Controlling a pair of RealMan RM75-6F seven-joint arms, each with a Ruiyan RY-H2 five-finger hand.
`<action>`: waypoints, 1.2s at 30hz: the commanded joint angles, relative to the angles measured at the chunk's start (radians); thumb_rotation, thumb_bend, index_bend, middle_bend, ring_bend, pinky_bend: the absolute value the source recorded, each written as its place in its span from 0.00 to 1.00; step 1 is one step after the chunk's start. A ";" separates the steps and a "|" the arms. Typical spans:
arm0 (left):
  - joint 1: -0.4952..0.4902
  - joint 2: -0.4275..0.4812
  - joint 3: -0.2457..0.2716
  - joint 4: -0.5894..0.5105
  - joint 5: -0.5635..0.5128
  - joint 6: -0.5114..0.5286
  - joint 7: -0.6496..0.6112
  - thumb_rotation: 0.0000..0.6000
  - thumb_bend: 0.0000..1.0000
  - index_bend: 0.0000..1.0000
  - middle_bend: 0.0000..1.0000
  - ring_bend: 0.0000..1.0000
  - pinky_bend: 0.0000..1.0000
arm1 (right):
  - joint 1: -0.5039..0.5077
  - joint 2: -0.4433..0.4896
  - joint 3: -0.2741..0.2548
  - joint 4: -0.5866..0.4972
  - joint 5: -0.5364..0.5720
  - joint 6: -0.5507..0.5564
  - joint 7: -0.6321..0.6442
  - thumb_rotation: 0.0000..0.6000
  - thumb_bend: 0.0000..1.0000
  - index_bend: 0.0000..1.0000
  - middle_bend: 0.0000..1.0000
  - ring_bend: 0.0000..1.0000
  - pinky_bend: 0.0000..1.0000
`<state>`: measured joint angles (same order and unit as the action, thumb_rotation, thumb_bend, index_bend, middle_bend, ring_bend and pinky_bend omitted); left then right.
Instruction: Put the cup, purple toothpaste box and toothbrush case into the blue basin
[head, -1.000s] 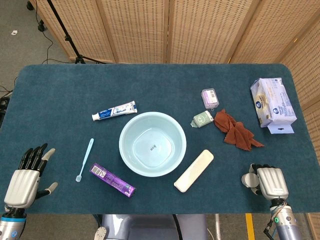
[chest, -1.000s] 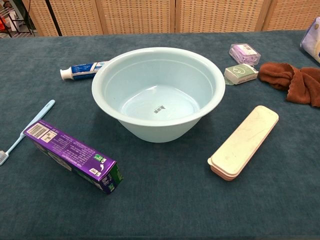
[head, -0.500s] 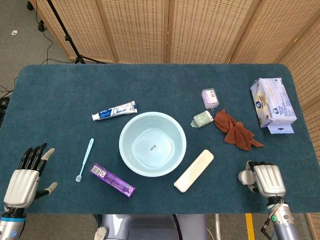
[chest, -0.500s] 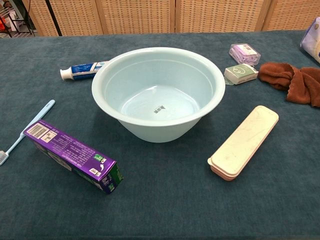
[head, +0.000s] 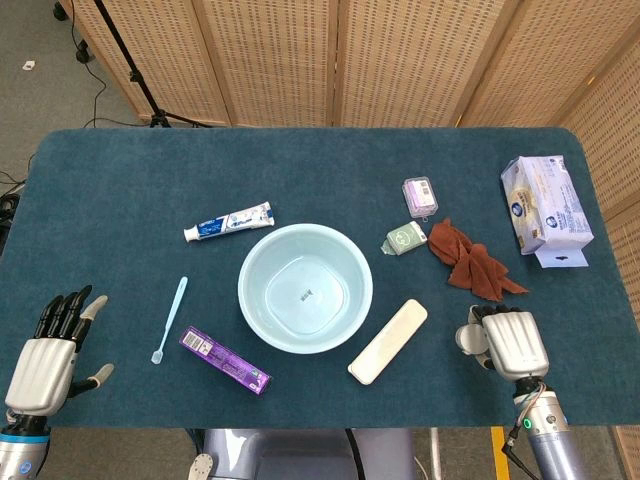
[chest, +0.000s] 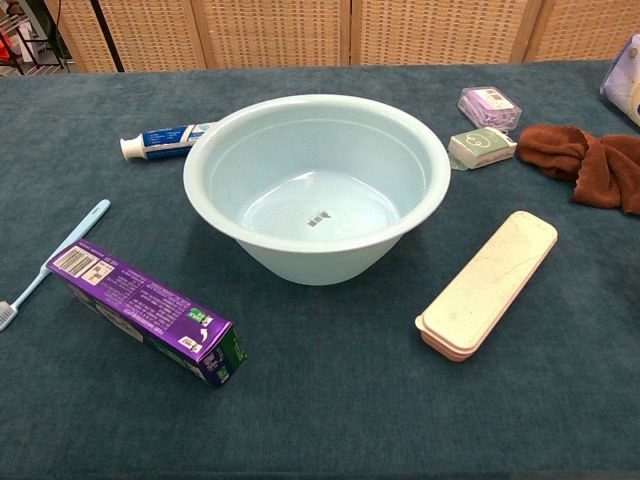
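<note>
Head view. The round pale-blue plastic basin (head: 305, 288) stood empty mid-table and serves as landmark. The cream oblong toothbrush case (head: 388, 341) lay just right of the basin and nearer the robot, not touching it, its long axis slanting from the near edge up and to the right. The purple cardboard toothpaste box (head: 224, 360) lay near-left of the basin, its long axis slanting the opposite way. A small white cup was visible. The right hand (head: 510, 343) hung well right of the basin, back uppermost, fingers curled in, holding the cup; the case lay directly to its left, the closest other task item, so this arm seemed the likelier for it. The left hand (head: 48, 353) sat far left of the basin, fingers extended and apart, holding nothing; the box lay to its right.

Chest view. Neither hand appeared. The basin (chest: 420, 205) held nothing. The case (chest: 488, 283) lay right of it, the box (chest: 145, 310) near-left, both clear of its wall.
</note>
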<state>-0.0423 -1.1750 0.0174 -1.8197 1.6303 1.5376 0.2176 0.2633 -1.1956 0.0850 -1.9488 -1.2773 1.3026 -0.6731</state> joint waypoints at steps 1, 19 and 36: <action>0.000 0.003 -0.001 -0.001 -0.001 0.002 -0.005 1.00 0.15 0.00 0.00 0.00 0.00 | 0.034 -0.008 0.023 -0.046 0.029 -0.008 -0.067 1.00 0.31 0.70 0.54 0.48 0.55; -0.002 0.005 0.009 -0.003 0.015 -0.006 -0.013 1.00 0.15 0.00 0.00 0.00 0.00 | 0.175 -0.072 0.103 -0.145 0.144 -0.021 -0.266 1.00 0.27 0.70 0.54 0.48 0.55; -0.003 0.018 0.015 -0.009 0.021 -0.008 -0.044 1.00 0.15 0.00 0.00 0.00 0.00 | 0.334 -0.218 0.134 -0.208 0.268 0.035 -0.473 1.00 0.26 0.70 0.54 0.49 0.56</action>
<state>-0.0455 -1.1567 0.0319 -1.8288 1.6513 1.5297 0.1731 0.5794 -1.3958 0.2152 -2.1446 -1.0199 1.3249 -1.1224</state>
